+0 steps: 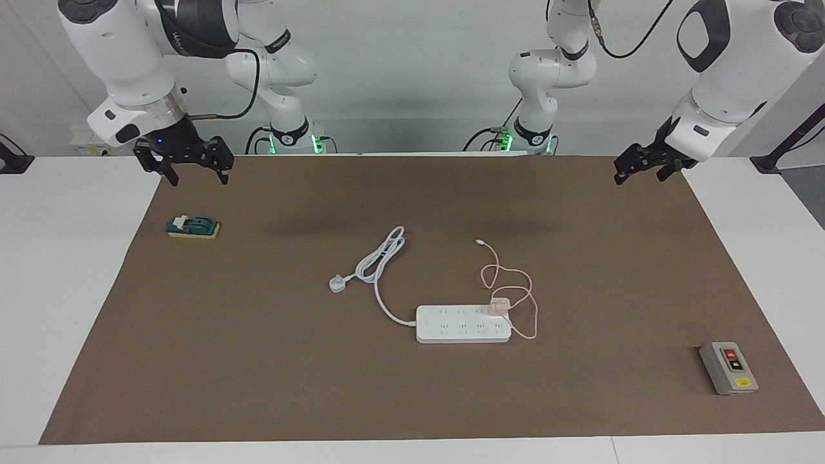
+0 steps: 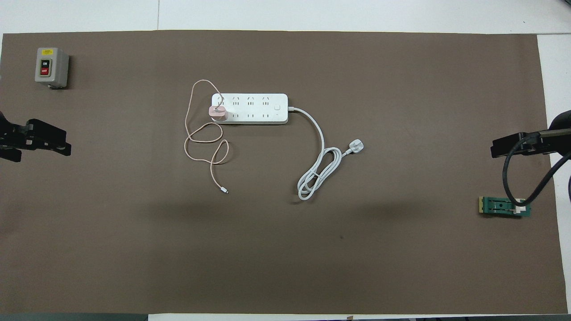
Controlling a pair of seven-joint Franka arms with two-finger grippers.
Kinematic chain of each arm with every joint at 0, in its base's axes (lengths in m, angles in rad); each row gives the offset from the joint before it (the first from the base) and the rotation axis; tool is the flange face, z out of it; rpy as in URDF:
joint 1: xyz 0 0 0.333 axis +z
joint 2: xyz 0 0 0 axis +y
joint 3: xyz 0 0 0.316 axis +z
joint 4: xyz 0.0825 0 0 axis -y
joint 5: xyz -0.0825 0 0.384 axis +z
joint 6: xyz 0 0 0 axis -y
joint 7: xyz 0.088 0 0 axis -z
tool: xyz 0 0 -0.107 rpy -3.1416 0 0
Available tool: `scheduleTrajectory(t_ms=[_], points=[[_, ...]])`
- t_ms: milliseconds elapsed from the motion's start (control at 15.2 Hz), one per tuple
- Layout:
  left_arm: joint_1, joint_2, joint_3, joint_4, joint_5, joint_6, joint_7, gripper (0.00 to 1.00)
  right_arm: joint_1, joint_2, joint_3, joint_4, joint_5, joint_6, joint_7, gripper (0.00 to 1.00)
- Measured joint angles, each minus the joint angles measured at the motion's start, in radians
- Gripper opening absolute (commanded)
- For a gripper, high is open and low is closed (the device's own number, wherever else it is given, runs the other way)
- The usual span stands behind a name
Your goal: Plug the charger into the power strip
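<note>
1. Leftmost in the facing view, the right gripper (image 1: 191,169) waits over the mat's (image 1: 412,399) corner, jaws wide and empty.
2. Mid-table, the charger (image 1: 499,307) sits on the power strip (image 1: 463,324), at its left-arm end; the strip's long axis runs arm to arm.
3. Rightmost, the left gripper (image 1: 638,169), wide and empty, is the nearer one.

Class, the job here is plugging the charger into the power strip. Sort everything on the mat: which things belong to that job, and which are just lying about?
Belongs to the job:
- charger, pink cube sitting on the strip's end toward the left arm, cable looped beside it
- power strip, mid-mat

Just lying about:
- grey switch box
- green block
</note>
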Motion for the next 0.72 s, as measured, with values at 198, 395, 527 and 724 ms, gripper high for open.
scheduleTrajectory(t_ms=[198,395,527,724], points=[[0.0,-0.008,0.001,-0.011,0.0,0.022,0.0,1.0,0.0,0.0,0.0,0.0,0.0,-0.001,0.0,1.0],[0.0,-0.008,0.001,-0.016,0.0,0.027,0.0,1.0,0.0,0.0,0.0,0.0,0.0,-0.007,0.0,1.0],[0.0,-0.008,0.001,-0.016,0.0,0.03,0.0,1.0,0.0,0.0,0.0,0.0,0.0,-0.007,0.0,1.0],[0.003,-0.008,0.001,-0.016,0.0,0.037,0.009,1.0,0.0,0.0,0.0,0.0,0.0,-0.008,0.0,1.0]])
